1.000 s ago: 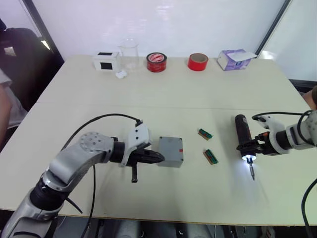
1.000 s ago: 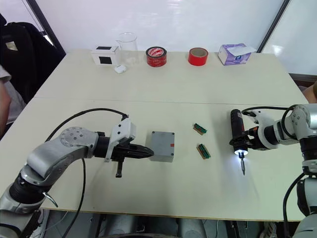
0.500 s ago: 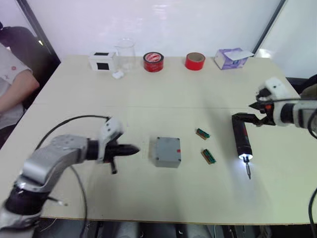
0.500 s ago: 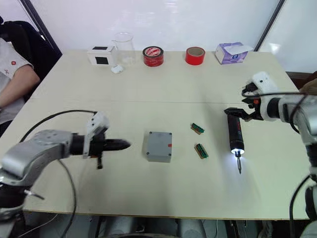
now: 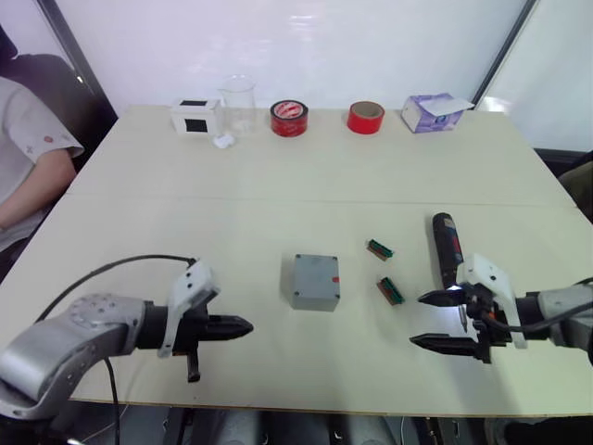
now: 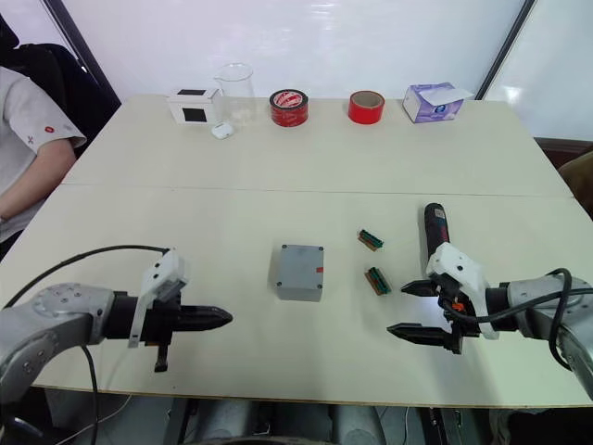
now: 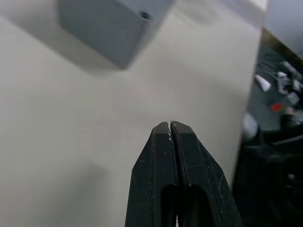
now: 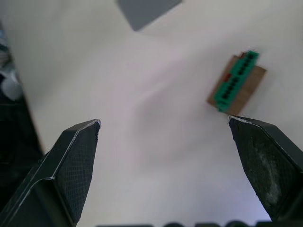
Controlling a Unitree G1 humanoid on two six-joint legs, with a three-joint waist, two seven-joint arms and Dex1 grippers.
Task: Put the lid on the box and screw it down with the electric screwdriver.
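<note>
**Both claws clear of the work; lidded box mid-table**

Left eye view: The box (image 5: 314,281) sits near the middle of the table (image 5: 306,176), with the lid (image 5: 315,272) seated on top and a small red mark showing on it. The electric screwdriver (image 5: 447,256) lies flat toward the right edge, its lit tip toward the front edge. Two small green circuit boards (image 5: 386,270) lie between box and screwdriver. The left claw (image 5: 243,326) is clenched, empty, near the front edge, well apart from the box. The right claw (image 5: 435,320) is released, fingers spread, empty, just in front of the screwdriver's tip. Along the far edge stand a white box (image 5: 195,116), a clear beaker (image 5: 239,104), two red tape rolls (image 5: 327,118) and a purple tissue box (image 5: 432,111). A person's sleeve (image 5: 28,139) shows beyond the left edge.

Left wrist view: The left fingers (image 7: 163,165) press together, with a box corner beyond.

Right wrist view: The right fingers (image 8: 75,161) stand wide apart over bare table, with one green board ahead.
</note>
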